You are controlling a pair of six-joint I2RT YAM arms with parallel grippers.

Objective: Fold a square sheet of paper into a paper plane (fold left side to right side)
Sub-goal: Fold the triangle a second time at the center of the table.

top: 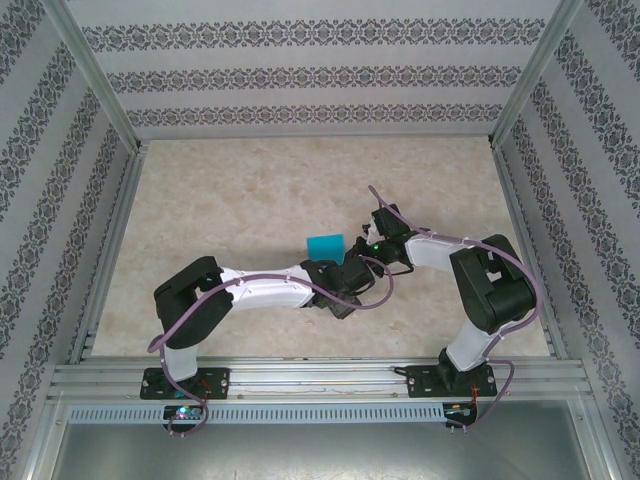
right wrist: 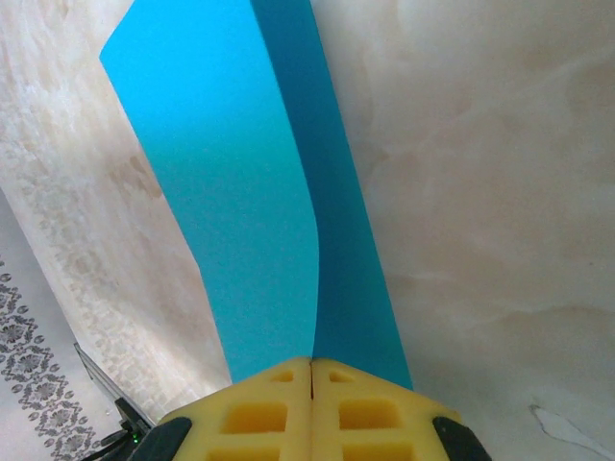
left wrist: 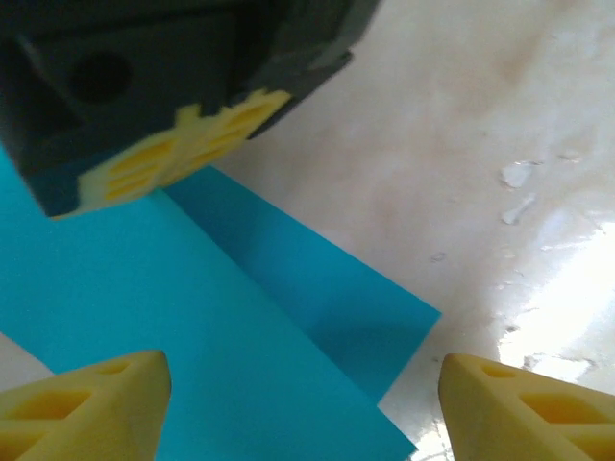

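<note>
The teal-blue square sheet of paper [top: 325, 245] lies on the table in the middle, partly folded over itself. In the right wrist view the paper [right wrist: 231, 192] has one lighter flap lifted over a darker layer. My right gripper [right wrist: 311, 370] is shut, with the flap's edge pinched between its yellow fingers. In the left wrist view my left gripper [left wrist: 303, 384] is open wide above the paper [left wrist: 192, 317], one finger over the sheet and the other over bare table. The right gripper [left wrist: 183, 144] shows at that view's top left, on the paper's far edge. From above, both grippers [top: 340, 272] [top: 368, 246] meet just right of the sheet.
The marbled beige tabletop [top: 250, 190] is walled by patterned panels on three sides, with an aluminium rail [top: 320, 375] at the near edge. Small scuffs or specks mark the table [left wrist: 519, 178] to the right of the paper.
</note>
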